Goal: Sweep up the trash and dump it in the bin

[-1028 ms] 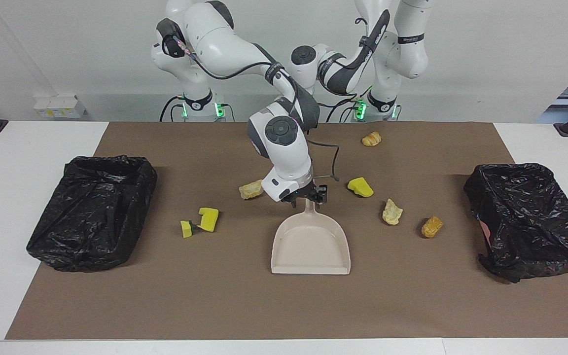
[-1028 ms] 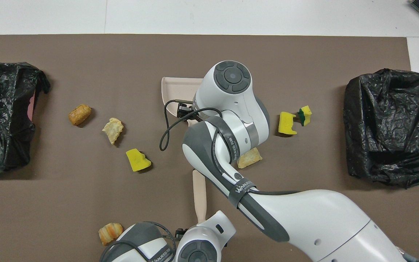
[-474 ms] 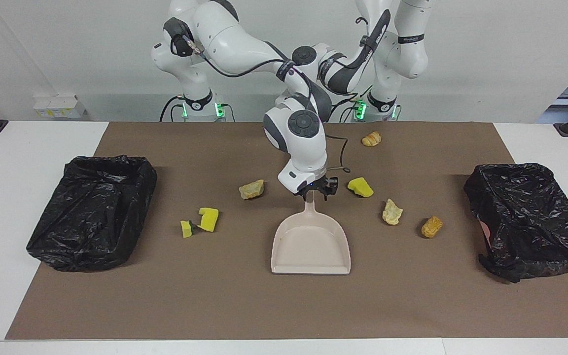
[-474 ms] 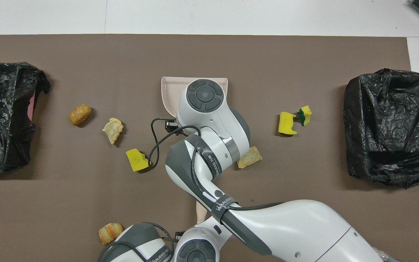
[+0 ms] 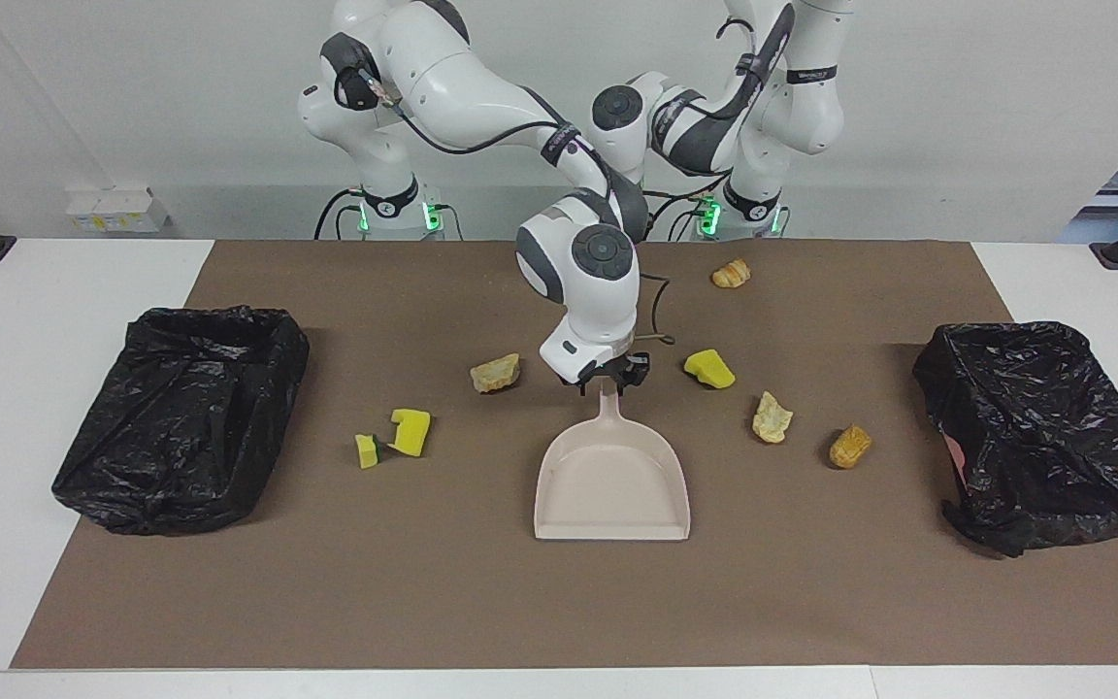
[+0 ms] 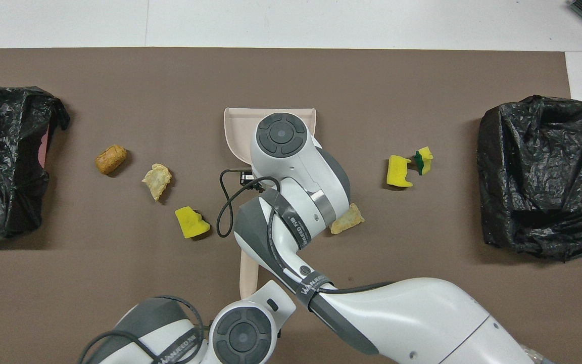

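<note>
Seven scraps of trash lie loose on the brown mat [image 5: 811,582] across the middle band of the facing view. A bright yellow sponge chunk [image 5: 709,369], a pale tan crusty lump [image 5: 772,417] and an orange-brown bread-like lump [image 5: 850,446] trail toward the left arm's end. A small striped croissant-like piece [image 5: 731,273] sits in the upper middle of the frame. Toward the right arm's end are a tan bread lump [image 5: 496,373], a notched yellow sponge block [image 5: 410,431] and a small yellow-and-green sponge bit [image 5: 366,450].

The beige plastic dustpan [image 5: 612,481] lies flat at centre frame. The right gripper [image 5: 609,379] is at the tip of its handle; whether it grips cannot be told. At the overhead view's bottom centre, the left gripper [image 6: 255,299] is clamped on a long beige brush [image 6: 248,268]. Two black bag-lined bins [image 5: 180,417] [image 5: 1044,437] stand at the mat's ends.
</note>
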